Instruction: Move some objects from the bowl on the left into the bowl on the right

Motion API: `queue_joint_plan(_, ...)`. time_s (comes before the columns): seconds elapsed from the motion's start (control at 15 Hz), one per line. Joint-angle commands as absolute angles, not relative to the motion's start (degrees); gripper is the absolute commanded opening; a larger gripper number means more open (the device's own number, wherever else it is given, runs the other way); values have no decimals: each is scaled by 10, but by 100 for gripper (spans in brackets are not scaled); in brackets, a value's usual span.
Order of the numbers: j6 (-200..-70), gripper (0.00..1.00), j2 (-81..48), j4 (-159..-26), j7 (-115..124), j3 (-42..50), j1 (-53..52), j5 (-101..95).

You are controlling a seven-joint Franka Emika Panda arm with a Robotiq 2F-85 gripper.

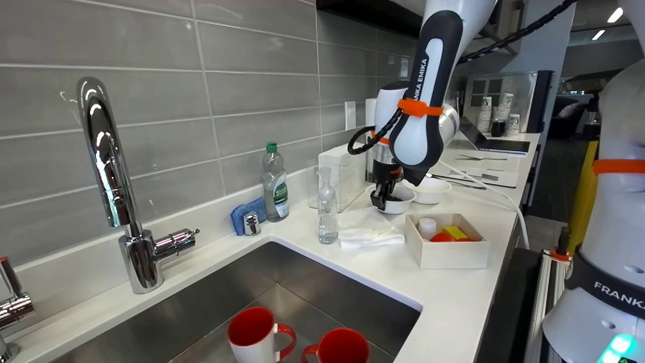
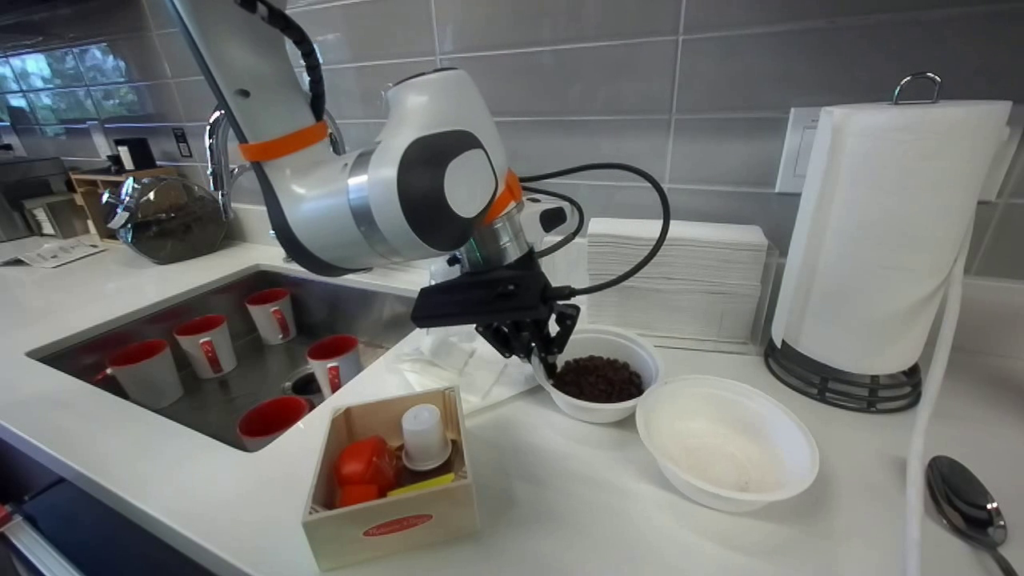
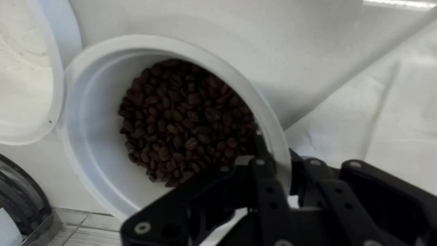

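A white bowl (image 1: 399,207) (image 2: 594,412) (image 3: 99,92) holds a heap of dark brown beans (image 2: 598,379) (image 3: 184,126). The beans lie toward the gripper side of that bowl in the wrist view. A wider white bowl (image 1: 428,194) (image 2: 728,444) (image 3: 24,75) stands right beside it, touching or nearly so, with only small specks inside. My black gripper (image 1: 381,200) (image 2: 548,364) (image 3: 279,152) straddles the bean bowl's rim, one finger inside and one outside. The fingers are close against the rim and look shut on it. The inner fingertip is partly hidden against the beans.
A wooden box (image 1: 448,254) (image 2: 392,524) with red, yellow and white items stands near. White napkins (image 1: 368,229), a napkin stack (image 2: 672,280), a paper towel roll (image 2: 884,240), a cord (image 2: 932,384) and a spoon (image 2: 964,500) surround the bowls. The sink (image 1: 347,287) holds mugs.
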State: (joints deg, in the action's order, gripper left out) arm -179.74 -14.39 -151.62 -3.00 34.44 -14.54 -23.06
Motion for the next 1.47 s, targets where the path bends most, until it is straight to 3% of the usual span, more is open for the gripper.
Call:
queue_joint_plan(0.0,-1806,0,-141,-1517,-16,366,-158,-231)
queue_joint_plan(0.93,-1816,0,-106,-1522,47,382,-202,-233)
queue_joint_plan(1.4,-1816,0,-142,-1499,115,524,-346,-248)
